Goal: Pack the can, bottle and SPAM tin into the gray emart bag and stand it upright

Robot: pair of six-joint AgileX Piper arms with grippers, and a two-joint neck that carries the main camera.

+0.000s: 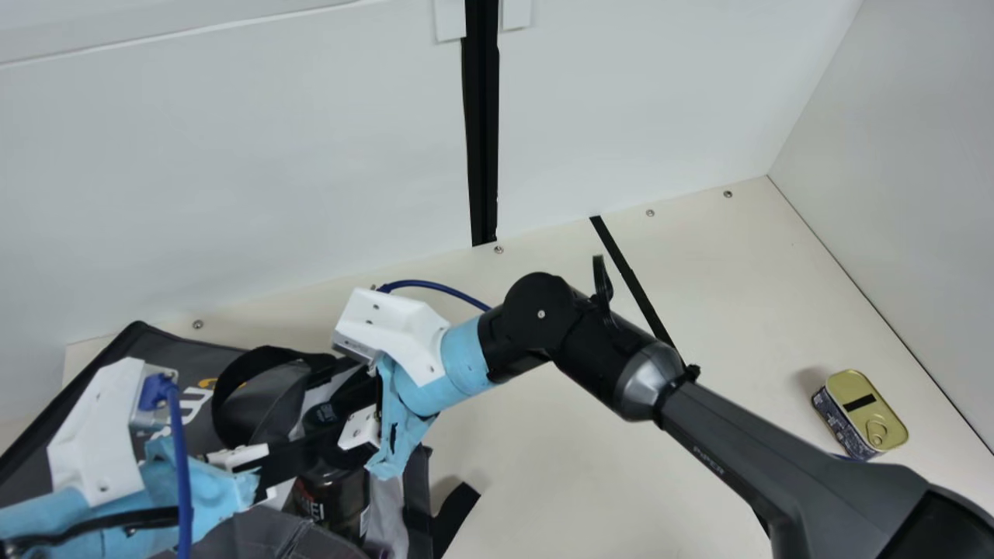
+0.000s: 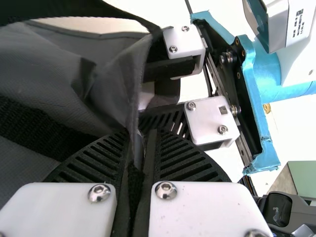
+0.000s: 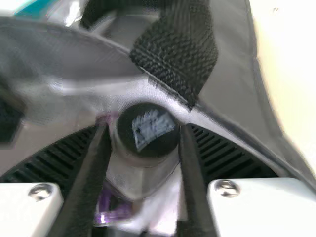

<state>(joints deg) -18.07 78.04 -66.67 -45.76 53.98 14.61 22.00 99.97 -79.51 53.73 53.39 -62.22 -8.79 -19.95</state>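
Note:
In the main view my left gripper (image 1: 281,463) is at the gray bag (image 1: 252,536); in the left wrist view that gripper (image 2: 140,143) is shut on the bag's edge. My right gripper (image 1: 330,427) reaches over the bag's mouth. Seen in the right wrist view, the right gripper (image 3: 143,148) is open, its fingers on either side of the bottle's dark round cap (image 3: 148,129), inside the bag (image 3: 64,64). A dark container (image 1: 334,501) with white print lies among the bag's folds. The gold-lidded tin (image 1: 866,411) sits far off at the right.
A black strap loop (image 1: 252,373) stands up over the bag, and another strap end (image 1: 457,508) lies on the table (image 1: 606,473). White walls rise behind and at the right. My right arm crosses the table between the bag and the tin.

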